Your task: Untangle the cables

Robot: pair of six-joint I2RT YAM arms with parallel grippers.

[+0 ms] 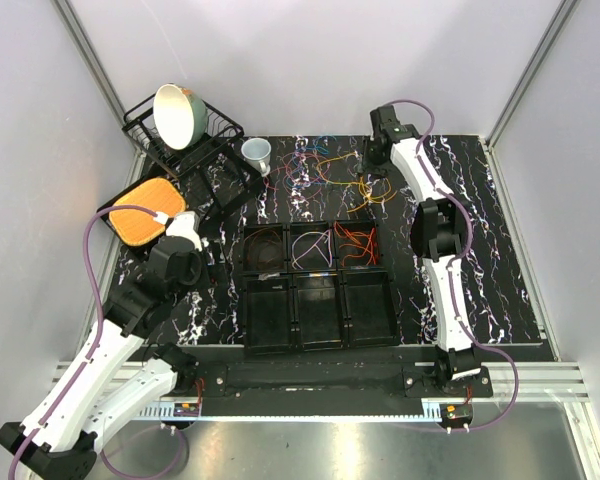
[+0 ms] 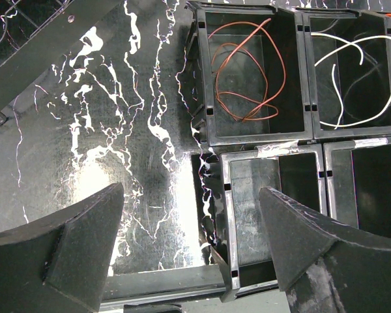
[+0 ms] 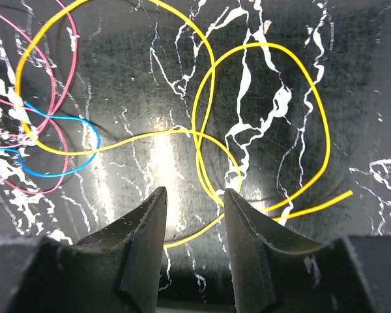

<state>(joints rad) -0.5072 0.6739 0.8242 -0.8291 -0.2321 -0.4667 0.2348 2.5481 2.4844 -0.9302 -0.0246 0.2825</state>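
Note:
The cables (image 1: 325, 170) lie as a loose tangle of thin coloured wires on the far part of the dark marbled mat. My right gripper (image 1: 373, 168) hangs over the tangle's right side. In the right wrist view its jaws (image 3: 194, 190) stand partly apart, just above the mat. A yellow cable (image 3: 267, 44) loops ahead of them, and one strand crosses the gap between the fingers. Blue (image 3: 91, 134) and pink (image 3: 32, 191) cables lie to the left. My left gripper (image 2: 192, 189) is wide open and empty above the left edge of the bins (image 2: 260, 140).
A black six-compartment tray (image 1: 318, 330) sits mid-table; its far row holds an orange cable (image 2: 274, 72), a white cable (image 2: 342, 117) and red ones (image 1: 358, 245). A dish rack (image 1: 215, 150) with a bowl (image 1: 175, 115), a cup (image 1: 257, 153) and an orange pad (image 1: 145, 225) stand at the left.

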